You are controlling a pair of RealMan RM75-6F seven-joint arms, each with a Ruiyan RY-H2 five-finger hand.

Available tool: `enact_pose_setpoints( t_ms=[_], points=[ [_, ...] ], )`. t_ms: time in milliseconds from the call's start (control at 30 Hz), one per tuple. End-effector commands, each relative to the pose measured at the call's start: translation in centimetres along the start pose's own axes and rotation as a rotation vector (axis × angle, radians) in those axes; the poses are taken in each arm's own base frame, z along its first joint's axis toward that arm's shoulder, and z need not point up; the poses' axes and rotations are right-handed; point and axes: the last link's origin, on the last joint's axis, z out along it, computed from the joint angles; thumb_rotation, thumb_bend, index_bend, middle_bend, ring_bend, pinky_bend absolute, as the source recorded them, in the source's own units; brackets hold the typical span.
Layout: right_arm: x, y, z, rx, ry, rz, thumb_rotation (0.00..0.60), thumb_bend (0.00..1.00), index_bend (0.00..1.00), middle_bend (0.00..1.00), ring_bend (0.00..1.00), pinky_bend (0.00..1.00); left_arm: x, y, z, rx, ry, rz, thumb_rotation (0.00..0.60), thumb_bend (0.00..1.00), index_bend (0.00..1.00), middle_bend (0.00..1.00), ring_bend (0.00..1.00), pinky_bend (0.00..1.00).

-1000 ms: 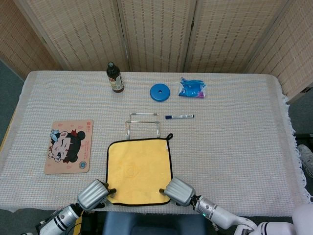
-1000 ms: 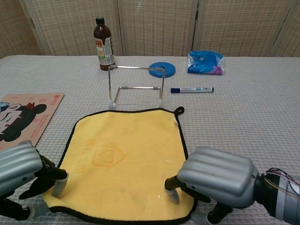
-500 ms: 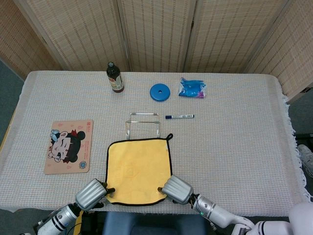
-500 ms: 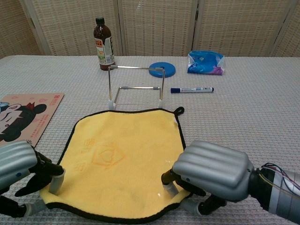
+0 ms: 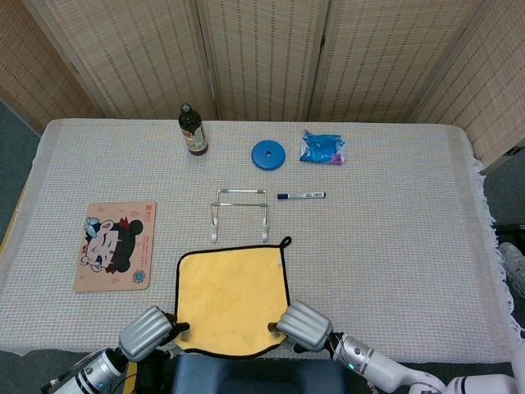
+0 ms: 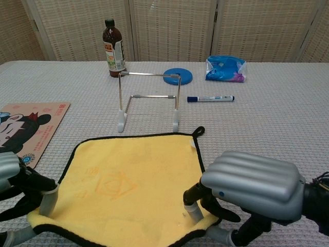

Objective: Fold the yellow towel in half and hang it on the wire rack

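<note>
The counter (image 5: 394, 246) carries the yellow towel (image 6: 136, 180), spread flat at its near edge, just in front of the wire rack (image 6: 149, 98). The left hand (image 6: 13, 177) and right hand (image 6: 252, 185) each pinch 1 near corner, fingers (image 6: 193, 208) above and below the hem, lifting it slightly.
</note>
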Motion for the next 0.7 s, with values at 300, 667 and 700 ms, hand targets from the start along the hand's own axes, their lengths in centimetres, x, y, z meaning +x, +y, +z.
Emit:
enact_pose_setpoints(
  t_ms=[300, 667, 700],
  points=[
    [0.6, -0.3, -1.5, -0.005, 0.001, 0.043, 0.6, 0.51, 0.65, 0.83, 0.95, 1.0, 0.7, 0.9, -1.3, 0.004, -0.046, -0.064, 0.6, 0.43, 0.6, 0.91, 0.73, 0.91],
    [1.6, 1.0, 1.4, -0.074, 0.065, 0.088, 0.6, 0.52, 0.65, 0.82, 0.95, 1.0, 2.6, -1.9, 2.1, 0.109, -0.087, -0.216, 0.6, 0.43, 0.59, 0.91, 0.73, 0.91],
    [1.7, 1.2, 1.7, -0.082, 0.069, 0.089, 0.6, 0.52, 0.65, 0.82, 0.95, 1.0, 2.8, -2.2, 2.4, 0.117, -0.09, -0.222, 0.6, 0.43, 0.59, 0.91, 0.73, 0.91]
  ],
)
